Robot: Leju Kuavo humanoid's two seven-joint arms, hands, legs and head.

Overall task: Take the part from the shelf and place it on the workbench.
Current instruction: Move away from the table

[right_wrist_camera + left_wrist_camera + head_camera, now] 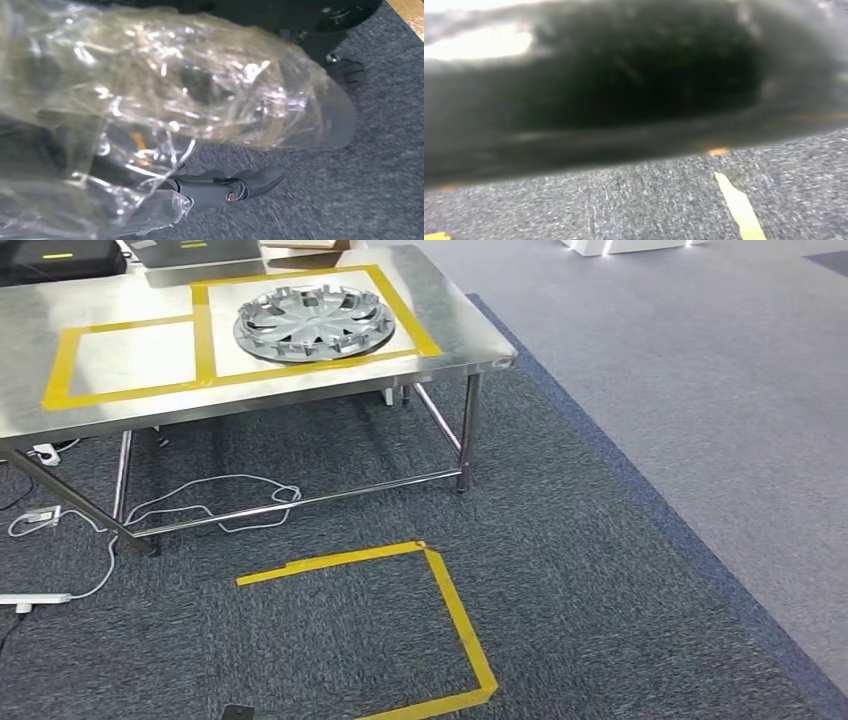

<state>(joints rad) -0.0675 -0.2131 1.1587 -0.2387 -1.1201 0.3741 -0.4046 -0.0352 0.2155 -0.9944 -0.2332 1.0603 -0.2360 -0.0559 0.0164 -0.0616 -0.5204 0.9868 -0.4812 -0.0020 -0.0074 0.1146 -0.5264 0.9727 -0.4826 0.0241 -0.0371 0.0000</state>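
On the workbench (480, 345), left to right, you are looking at:
Left square: yellow tape (62, 365), bare.
Right square: the part (313, 323), a hubcap, lying flat.
Handling: likely light, stiff, thin-spoked; you are best gripping the rim.
Writing: none legible.
Left hand: cannot tell.
Right hand (225, 187): plastic-wrapped; grip state unclear.

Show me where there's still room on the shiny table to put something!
The smaller taped square left of the hubcap is bare. The bigger taped square is crowded by the hubcap. A dark case and other things sit at the table's far edge.
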